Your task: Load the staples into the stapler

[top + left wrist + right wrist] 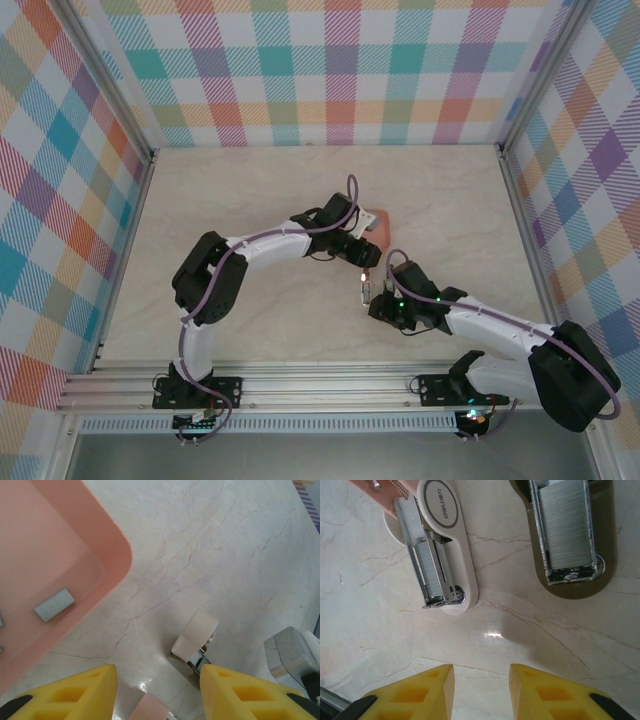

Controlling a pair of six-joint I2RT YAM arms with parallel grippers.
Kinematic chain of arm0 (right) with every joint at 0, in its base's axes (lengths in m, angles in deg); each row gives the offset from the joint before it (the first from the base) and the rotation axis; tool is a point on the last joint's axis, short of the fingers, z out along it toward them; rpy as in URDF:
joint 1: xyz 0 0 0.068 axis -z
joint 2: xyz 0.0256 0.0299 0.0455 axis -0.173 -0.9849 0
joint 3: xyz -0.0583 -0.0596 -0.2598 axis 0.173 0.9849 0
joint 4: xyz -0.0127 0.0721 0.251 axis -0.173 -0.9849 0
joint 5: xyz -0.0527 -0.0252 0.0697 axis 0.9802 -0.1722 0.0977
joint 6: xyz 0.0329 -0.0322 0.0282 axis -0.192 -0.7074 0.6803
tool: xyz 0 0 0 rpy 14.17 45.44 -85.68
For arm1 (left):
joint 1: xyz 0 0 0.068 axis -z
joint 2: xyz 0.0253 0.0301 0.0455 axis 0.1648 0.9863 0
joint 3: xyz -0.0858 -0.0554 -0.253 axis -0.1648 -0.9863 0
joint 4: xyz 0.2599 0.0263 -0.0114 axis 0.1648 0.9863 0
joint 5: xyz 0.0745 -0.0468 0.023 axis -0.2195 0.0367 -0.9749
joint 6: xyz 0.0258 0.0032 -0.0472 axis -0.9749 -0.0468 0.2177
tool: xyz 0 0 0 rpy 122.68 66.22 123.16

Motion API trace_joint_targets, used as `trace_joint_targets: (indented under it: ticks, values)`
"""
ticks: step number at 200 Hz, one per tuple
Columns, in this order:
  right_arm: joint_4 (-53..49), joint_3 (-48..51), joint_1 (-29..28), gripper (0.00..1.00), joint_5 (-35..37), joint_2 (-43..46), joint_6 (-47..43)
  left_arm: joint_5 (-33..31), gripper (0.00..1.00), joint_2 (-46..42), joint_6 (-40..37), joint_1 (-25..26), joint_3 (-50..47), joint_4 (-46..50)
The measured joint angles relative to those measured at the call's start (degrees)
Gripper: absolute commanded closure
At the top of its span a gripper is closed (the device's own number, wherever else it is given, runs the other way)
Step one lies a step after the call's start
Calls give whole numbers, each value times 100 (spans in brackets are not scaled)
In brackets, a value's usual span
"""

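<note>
The stapler (442,545) lies open on the table, a white body with a metal channel along it, and its pink lid (372,489) is swung back. In the left wrist view its white end (199,630) lies ahead of my right finger. A grey strip of staples (54,604) rests in the coral-pink tray (107,535). My left gripper (157,669) stands open above the table, with a pink piece (150,707) low in the gap, touching neither finger. My right gripper (481,667) is open over bare table, just short of the stapler.
A larger metal channel packed with fine grey ridges (565,530) sits over a dark oval at the top right of the right wrist view. The tray (378,222) lies mid-table beside the left wrist. Checked walls ring the table.
</note>
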Motion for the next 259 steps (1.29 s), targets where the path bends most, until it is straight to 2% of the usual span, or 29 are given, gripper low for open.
trace_joint_targets:
  ticks: [94,168,259]
  values:
    - [0,0,0,65,2,-48,0,345,55,208,0,33,-4,70]
    - [-7,0,0,66,2,-63,-2,721,57,177,-50,33,-376,-267]
    - [2,-7,0,66,0,-352,-2,828,58,-221,-612,55,-619,-356]
